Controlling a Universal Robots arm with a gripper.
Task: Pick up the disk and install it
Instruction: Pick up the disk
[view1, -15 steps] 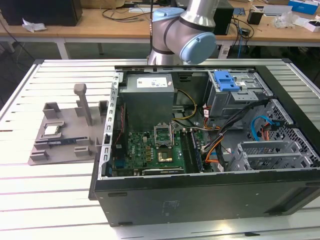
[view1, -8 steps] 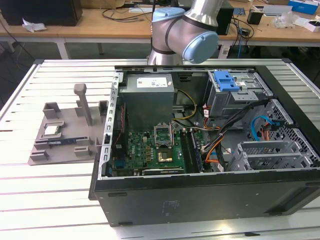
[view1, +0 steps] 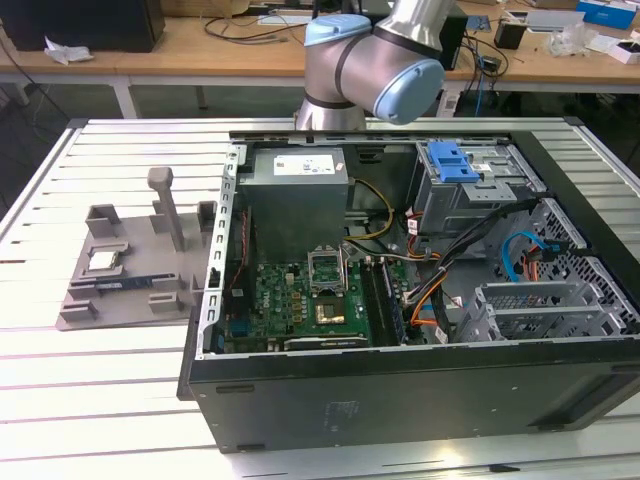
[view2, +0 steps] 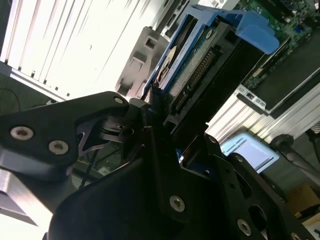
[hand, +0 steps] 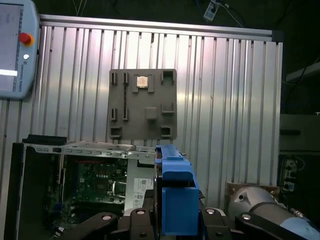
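Note:
In both wrist views my gripper (hand: 172, 216) is shut on the disk (hand: 174, 192), held edge-on high above the table. Its blue carrier frame (view2: 252, 31) wraps the silver drive body (view2: 196, 67), whose connector edge shows between the black fingers (view2: 156, 117). The gripper (view2: 165, 107) clamps the disk near one end. In the exterior view the arm (view1: 372, 58) rises behind the open computer case (view1: 400, 390).
Inside the case stand a grey drive cage with a blue latch (view1: 450, 160), the power supply (view1: 297, 190) and the motherboard (view1: 300, 300). A grey fixture plate (view1: 130, 270) carrying a small square chip (view1: 104, 261) lies to the exterior view's left. A teach pendant (hand: 15, 50) hangs beside the table.

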